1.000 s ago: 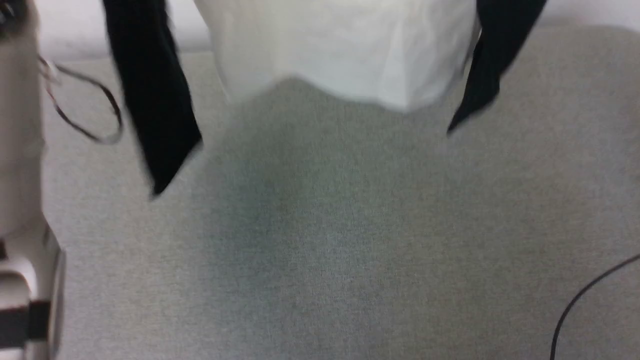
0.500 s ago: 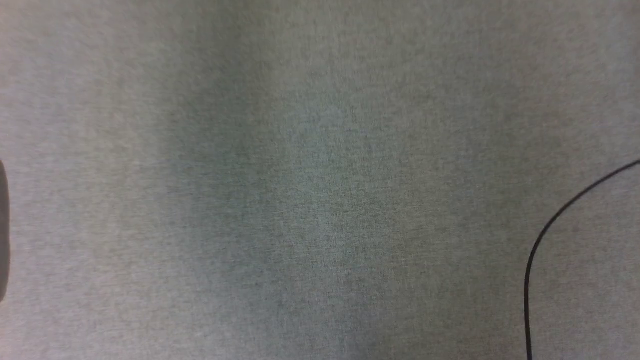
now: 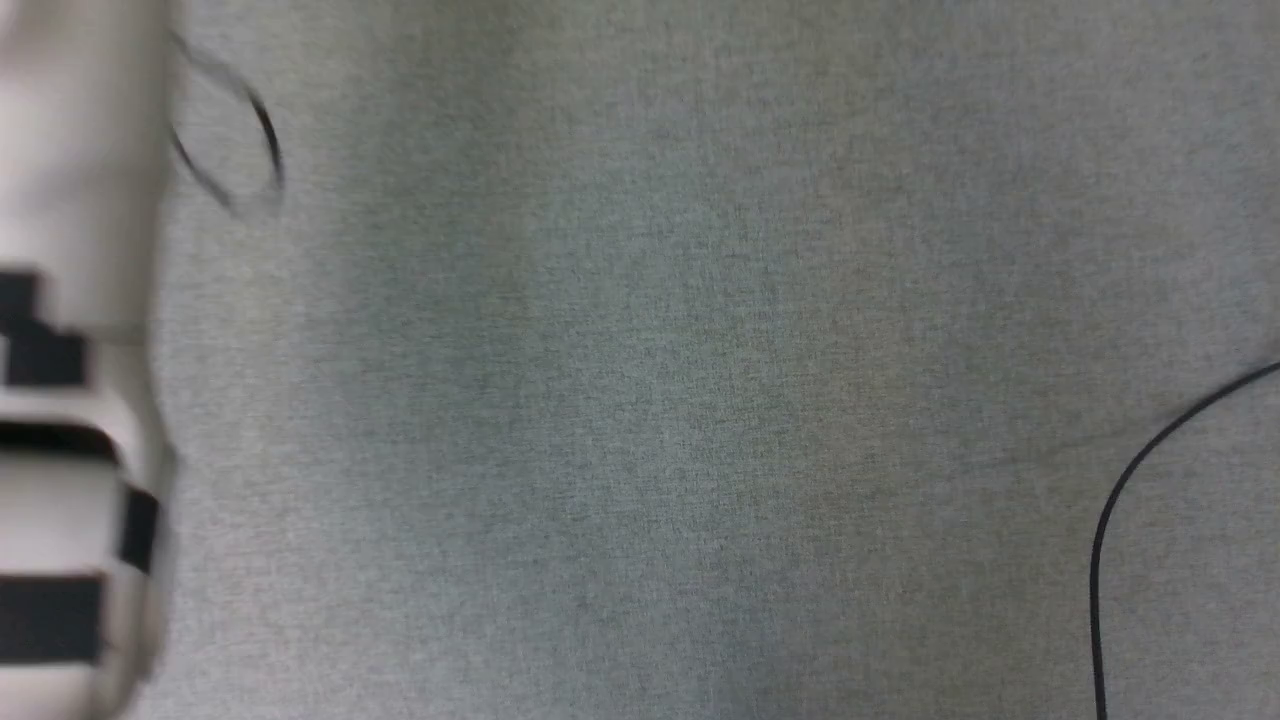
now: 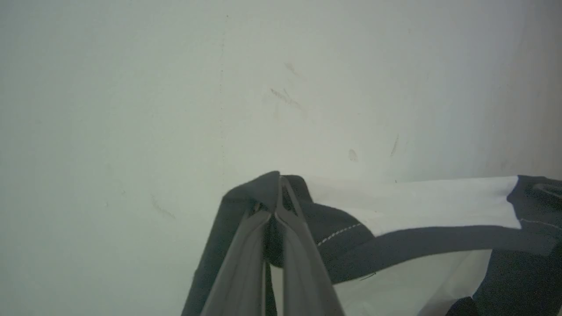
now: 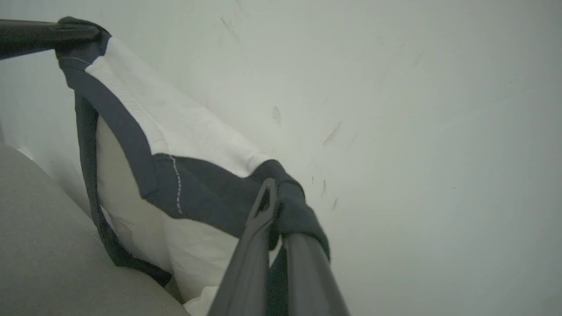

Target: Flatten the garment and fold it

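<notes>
Left gripper (image 4: 276, 197) and right gripper (image 5: 273, 206) each pinch a black shoulder of the shirt (image 4: 417, 202), which hangs spread between them.

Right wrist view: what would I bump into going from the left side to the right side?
left hand pinching the cloth → garment hanging between the hands → right hand pinching the other end → pale wall
</notes>
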Robot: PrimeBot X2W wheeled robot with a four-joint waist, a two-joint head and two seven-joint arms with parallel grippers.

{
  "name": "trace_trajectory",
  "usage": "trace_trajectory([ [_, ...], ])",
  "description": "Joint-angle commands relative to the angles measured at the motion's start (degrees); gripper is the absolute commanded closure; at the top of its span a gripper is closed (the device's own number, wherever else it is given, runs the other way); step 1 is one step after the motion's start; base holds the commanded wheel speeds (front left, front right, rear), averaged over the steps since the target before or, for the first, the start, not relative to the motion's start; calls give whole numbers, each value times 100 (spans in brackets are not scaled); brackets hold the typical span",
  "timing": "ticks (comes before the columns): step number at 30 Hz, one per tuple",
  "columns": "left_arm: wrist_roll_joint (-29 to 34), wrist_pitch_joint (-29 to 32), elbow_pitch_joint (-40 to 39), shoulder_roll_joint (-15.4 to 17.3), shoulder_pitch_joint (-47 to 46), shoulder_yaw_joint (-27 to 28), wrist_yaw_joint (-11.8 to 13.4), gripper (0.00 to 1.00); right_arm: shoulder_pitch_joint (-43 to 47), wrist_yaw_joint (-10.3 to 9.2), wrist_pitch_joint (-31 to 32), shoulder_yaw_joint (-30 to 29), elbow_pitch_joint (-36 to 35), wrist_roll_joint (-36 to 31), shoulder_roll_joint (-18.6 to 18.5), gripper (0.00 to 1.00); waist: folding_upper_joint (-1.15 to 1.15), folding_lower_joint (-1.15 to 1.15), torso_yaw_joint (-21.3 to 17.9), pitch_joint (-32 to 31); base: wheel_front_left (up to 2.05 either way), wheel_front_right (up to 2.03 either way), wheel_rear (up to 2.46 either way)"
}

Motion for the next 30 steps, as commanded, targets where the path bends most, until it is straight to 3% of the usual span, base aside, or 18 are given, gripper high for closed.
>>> trace_trajectory([
  [1, -80, -102, 40, -59, 321, -29, -47, 100, 293, -13, -52, 28, -89, 79, -16, 100, 0, 0, 94, -337, 0, 0, 0],
  [7, -328, -254, 43, -246, 2159, -240, -86, 100, 1979, -13, -54, 516, -424, 521, -116, 100, 0, 0, 183, -1233, 0, 0, 0],
  [12, -459, -50, -168, -197, 3834, -530, -101, 100, 3239, -13, 58, 1247, -700, 1110, -308, 100, 0, 0, 233, -2011, 0, 0, 0],
  [20, -753, 921, -1144, 145, 6310, -984, -29, 100, 4775, -13, 738, 2237, -1423, 1963, -919, 100, 0, 0, 358, -2834, 0, 0, 0],
  [30, -1170, 1983, -2892, 619, 8172, -1216, 363, 100, 5982, -13, 2031, 2497, -2313, 3055, -1738, 100, 0, 0, 446, -3383, 0, 0, 0],
])
